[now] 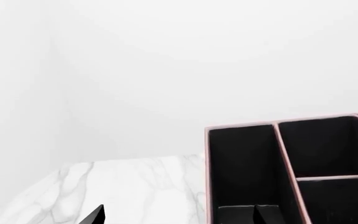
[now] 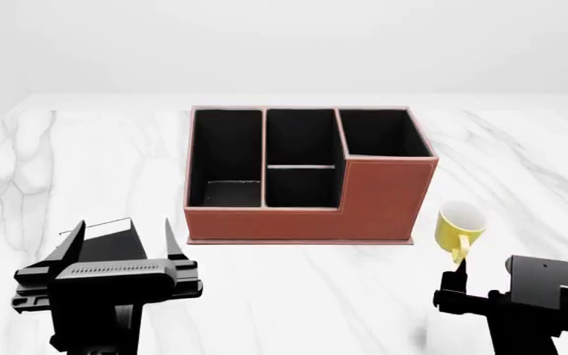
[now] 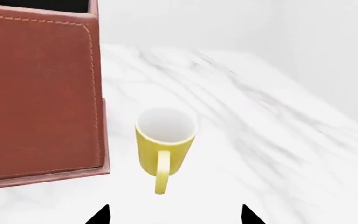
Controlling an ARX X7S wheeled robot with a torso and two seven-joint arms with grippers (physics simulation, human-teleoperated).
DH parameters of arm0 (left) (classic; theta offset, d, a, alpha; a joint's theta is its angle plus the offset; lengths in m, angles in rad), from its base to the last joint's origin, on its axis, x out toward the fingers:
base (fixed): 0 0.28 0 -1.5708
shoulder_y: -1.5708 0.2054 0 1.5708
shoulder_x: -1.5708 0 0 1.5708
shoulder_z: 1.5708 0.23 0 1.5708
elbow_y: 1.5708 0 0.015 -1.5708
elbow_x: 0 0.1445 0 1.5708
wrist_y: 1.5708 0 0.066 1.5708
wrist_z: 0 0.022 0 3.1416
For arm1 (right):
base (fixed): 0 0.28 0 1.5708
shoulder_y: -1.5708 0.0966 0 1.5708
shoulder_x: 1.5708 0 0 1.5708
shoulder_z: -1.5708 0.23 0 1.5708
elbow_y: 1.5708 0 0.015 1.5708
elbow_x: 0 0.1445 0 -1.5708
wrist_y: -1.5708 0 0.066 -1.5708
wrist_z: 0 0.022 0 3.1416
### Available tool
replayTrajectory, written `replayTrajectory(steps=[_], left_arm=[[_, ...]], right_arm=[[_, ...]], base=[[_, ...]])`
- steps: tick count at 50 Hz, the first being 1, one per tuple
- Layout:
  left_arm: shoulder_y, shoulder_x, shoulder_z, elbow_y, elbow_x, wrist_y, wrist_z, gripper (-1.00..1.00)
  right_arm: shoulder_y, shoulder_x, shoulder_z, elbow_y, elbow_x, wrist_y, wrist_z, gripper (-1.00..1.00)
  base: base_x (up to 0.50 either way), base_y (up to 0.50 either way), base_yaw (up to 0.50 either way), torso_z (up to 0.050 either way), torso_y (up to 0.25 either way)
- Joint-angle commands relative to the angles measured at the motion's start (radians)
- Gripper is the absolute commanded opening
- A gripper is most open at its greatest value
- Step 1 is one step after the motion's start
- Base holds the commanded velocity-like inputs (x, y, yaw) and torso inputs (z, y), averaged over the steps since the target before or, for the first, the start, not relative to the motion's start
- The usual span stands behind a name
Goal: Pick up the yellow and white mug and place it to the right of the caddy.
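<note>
Head view shows the yellow and white mug [image 2: 460, 227] standing upright on the marble tabletop [image 2: 86, 159], just beside the front right corner of the caddy [image 2: 309, 174], with its handle turned toward the robot. That is already the side the task names, so the mug lies where the task sentence wants it; whether it was carried there cannot be read from one moment. The scene fits two stages equally well: a mug waiting at its starting spot with the right arm lined up to take it, or a mug just set down with the arm drawn back from it.

In the right wrist view the right pincer [image 3: 174, 215] shows two dark fingertips spread wide with nothing between them, and the mug [image 3: 163, 144] stands a little beyond them, its handle pointing into the gap. The brown wall of the caddy [image 3: 39, 88] stands close beside the mug, apart from it by a narrow strip of marble.

At the left, the left pincer [image 2: 121, 240] hovers over the tabletop in front of the caddy's left end, its fingers parted and holding nothing. Its wrist view looks into the caddy's dark compartments [image 1: 291, 172].
</note>
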Motion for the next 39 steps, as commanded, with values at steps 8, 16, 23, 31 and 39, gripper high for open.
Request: replayTrajectory(steps=[8,16,23,31,39], left_arm=[[0.005,-0.006,0.001,0.014,-0.002,-0.001,-0.008,1.00],[0.007,-0.008,0.003,0.016,-0.003,0.002,-0.010,1.00],[0.006,-0.010,0.004,0.019,-0.004,0.001,-0.011,1.00],[0.007,-0.011,0.005,0.018,-0.005,0.002,-0.014,1.00],[0.010,-0.013,0.005,0.016,-0.006,0.006,-0.017,1.00]], right_arm=[[-0.141,-0.003,0.057,-0.192,0.023,-0.016,0.014,1.00],[-0.202,-0.005,0.079,-0.304,0.024,-0.013,0.034,1.00],[-0.237,-0.008,0.102,-0.361,0.033,-0.017,0.040,1.00],[-0.267,-0.013,0.113,-0.414,0.026,-0.029,0.057,1.00],[-0.289,-0.018,0.126,-0.468,0.021,-0.046,0.072,1.00]], base=[[0.00,0.00,0.00,0.000,0.000],[0.00,0.00,0.00,0.000,0.000],[0.00,0.00,0.00,0.000,0.000],[0.00,0.00,0.00,0.000,0.000],[0.00,0.00,0.00,0.000,0.000]])
